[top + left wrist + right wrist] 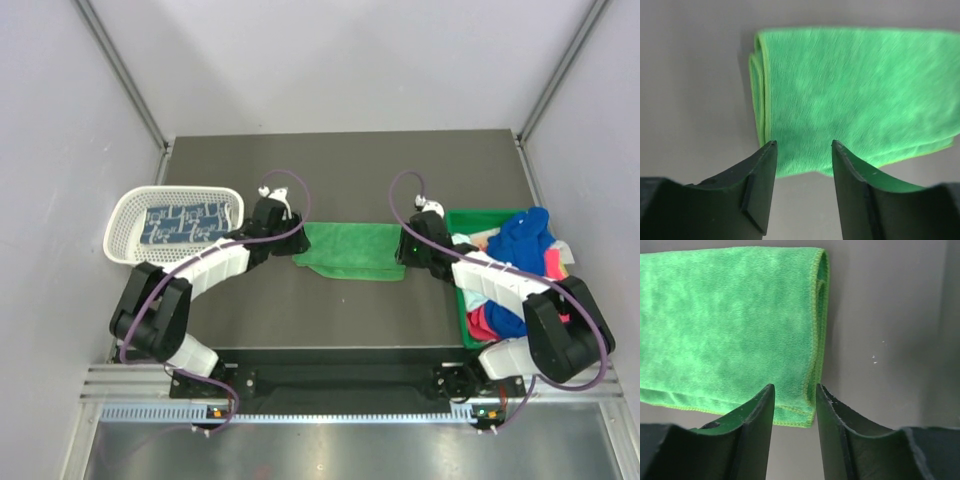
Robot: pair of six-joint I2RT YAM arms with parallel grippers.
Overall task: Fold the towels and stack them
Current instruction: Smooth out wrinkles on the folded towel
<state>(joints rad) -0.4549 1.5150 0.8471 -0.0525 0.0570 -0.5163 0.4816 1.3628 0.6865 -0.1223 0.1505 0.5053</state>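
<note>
Green towel (350, 250) folded on table (350, 320), arms angled inward at its ends, jaws parted, gripping nothing

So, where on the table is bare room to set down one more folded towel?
Bare table lies behind the green towel, between the white basket and the green bin, and in front of it, toward the near edge. The bin is crowded with heaped towels.

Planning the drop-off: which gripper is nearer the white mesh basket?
Left. The left gripper, jaws apart, is just right of the white mesh basket, at the folded green towel's left end; the right gripper is at its far end, beside the green plastic bin.
</note>
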